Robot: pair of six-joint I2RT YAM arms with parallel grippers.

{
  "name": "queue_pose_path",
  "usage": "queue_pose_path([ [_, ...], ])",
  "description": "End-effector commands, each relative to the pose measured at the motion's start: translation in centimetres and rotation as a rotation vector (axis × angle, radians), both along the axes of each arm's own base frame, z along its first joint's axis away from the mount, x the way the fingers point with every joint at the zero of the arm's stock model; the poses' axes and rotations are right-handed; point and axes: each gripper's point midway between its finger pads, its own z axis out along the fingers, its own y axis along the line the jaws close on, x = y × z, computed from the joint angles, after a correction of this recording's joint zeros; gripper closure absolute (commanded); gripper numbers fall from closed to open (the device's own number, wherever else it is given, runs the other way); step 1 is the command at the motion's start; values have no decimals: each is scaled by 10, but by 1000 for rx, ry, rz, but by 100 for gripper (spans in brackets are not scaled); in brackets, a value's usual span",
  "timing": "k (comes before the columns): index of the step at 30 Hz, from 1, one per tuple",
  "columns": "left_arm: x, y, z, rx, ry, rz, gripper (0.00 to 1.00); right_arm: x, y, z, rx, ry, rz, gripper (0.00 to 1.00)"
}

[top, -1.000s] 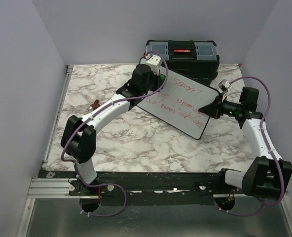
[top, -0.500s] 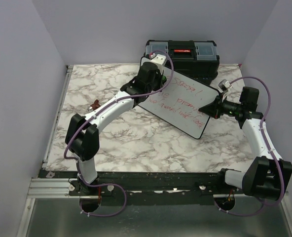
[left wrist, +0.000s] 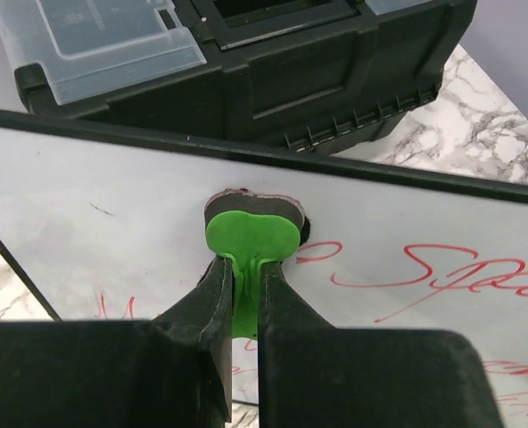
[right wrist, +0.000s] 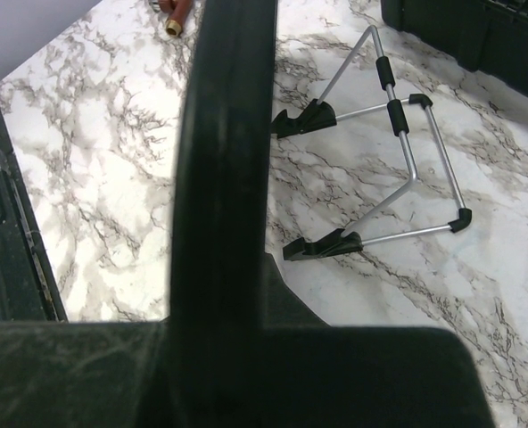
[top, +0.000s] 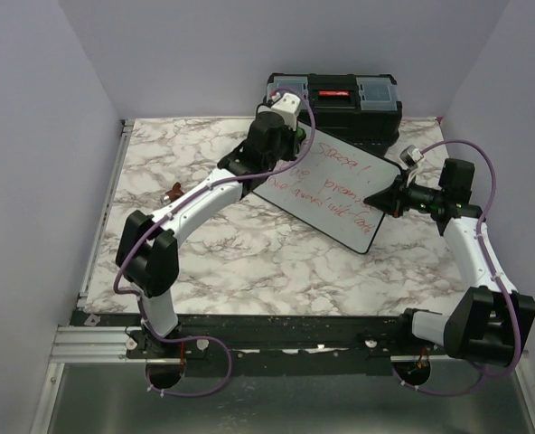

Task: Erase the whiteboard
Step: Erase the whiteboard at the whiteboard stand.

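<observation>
1. Looking down from the top external view, the whiteboard point(top: 335, 194) sat at the back right of the marble table point(top: 186, 154), just in front of the black toolbox point(top: 335, 95). The right gripper point(top: 387, 197) was at its right edge and the left gripper point(top: 292, 127) at its upper left corner. Three lines of red writing crossed the board, only partly readable, so I judged nearly all the wiping was left to do
2. From the left wrist, the fingers were pinched on the green eraser point(left wrist: 251, 234), its dark pad against the board near the top frame. The patch around it still had red marks. Red script to the right began "Sp", the rest illegible. No brand showed on the toolbox
3. From the right wrist, the jaws were clamped on the whiteboard's black edge. A wire stand point(right wrist: 398, 169) stood on the table beyond, and no writing showed
</observation>
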Motion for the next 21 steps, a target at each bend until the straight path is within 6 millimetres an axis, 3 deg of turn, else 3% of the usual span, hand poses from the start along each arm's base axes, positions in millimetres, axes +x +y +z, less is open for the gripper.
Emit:
queue_pose_path([
  [1, -12, -5, -32, -6, 6, -58, 100, -30, 26, 3, 67, 12, 170, 99],
  [6, -27, 6, -72, 3, 54, -51, 100, -29, 26, 1, 70, 16, 169, 99],
  [10, -37, 14, -84, -13, 59, -46, 100, -29, 27, 0, 77, 25, 175, 99],
  [14, -38, 14, -74, -22, 28, -57, 100, -29, 27, 0, 75, 25, 175, 99],
  [21, -23, 4, -22, -35, -70, -81, 100, -29, 26, 1, 64, 15, 167, 99],
])
